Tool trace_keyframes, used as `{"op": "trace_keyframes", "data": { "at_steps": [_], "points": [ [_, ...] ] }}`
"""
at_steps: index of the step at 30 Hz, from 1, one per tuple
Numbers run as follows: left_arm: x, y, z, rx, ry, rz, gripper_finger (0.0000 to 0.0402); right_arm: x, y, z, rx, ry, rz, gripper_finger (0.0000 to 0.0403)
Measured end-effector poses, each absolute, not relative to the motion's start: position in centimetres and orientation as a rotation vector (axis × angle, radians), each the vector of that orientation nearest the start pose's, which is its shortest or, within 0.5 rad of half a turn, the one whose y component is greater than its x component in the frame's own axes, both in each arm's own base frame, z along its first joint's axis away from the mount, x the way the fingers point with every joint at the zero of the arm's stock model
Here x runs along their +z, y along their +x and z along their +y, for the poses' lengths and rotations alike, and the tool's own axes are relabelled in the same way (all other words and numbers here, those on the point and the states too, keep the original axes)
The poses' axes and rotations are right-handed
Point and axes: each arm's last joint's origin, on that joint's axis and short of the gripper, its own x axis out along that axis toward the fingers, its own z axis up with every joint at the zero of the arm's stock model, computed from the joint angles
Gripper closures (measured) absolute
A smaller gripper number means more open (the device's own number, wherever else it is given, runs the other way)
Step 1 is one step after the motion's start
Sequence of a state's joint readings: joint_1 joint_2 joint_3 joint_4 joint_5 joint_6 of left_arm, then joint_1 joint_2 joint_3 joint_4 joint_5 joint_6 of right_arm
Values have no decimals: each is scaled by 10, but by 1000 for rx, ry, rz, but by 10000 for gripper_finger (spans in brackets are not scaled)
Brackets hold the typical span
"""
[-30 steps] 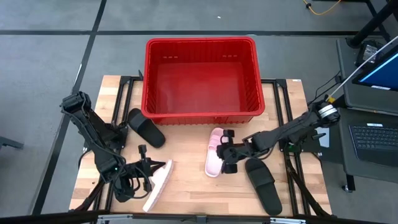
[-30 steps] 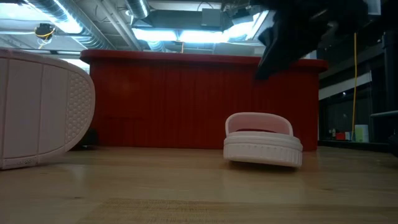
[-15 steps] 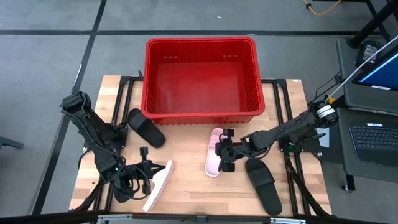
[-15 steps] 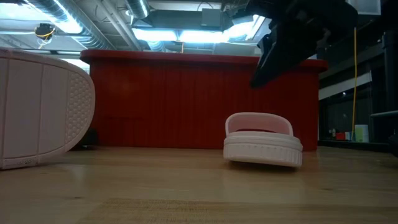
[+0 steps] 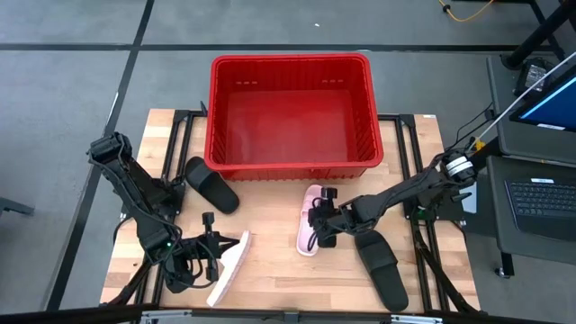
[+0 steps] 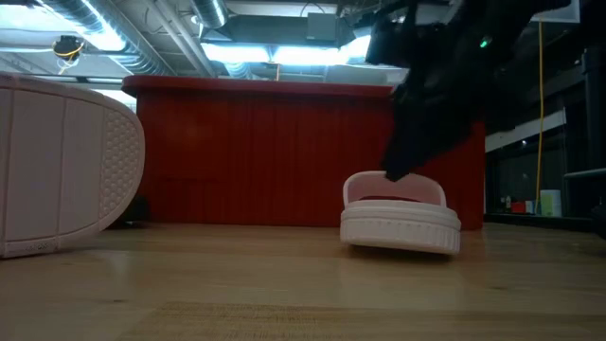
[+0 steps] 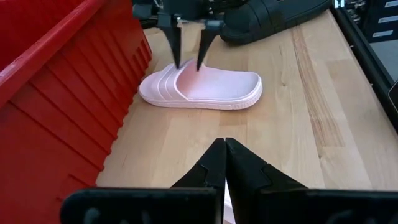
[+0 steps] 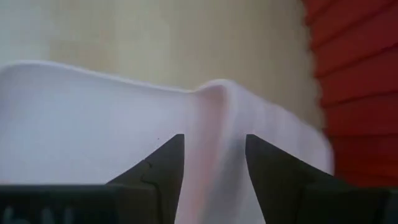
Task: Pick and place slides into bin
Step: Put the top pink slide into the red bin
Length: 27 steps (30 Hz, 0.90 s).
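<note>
Right gripper reaching low over the table, fingers spread astride the strap of a pink slide; red bin just beyond. Left gripper pressed together, hovering above another pink slide on edge

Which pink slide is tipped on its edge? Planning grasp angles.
The pale pink ribbed-strap slide near the left hand; the other pink slide, under the right hand, lies flat.
</note>
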<state>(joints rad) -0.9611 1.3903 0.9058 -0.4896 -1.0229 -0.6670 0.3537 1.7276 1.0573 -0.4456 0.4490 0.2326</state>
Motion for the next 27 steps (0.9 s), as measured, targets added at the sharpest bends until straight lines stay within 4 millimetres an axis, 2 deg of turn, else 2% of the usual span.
{"op": "trace_keyframes", "data": {
  "at_steps": [8, 19, 27],
  "points": [
    [234, 171, -202, 222, 163, 472, 396, 171, 319, 92, -299, -229, 998, 232],
    [234, 171, -202, 222, 164, 472, 399, 167, 310, 89, -343, -170, 1089, 232],
    [234, 171, -202, 222, 164, 472, 396, 167, 310, 88, -347, -170, 1095, 239]
  ]
}}
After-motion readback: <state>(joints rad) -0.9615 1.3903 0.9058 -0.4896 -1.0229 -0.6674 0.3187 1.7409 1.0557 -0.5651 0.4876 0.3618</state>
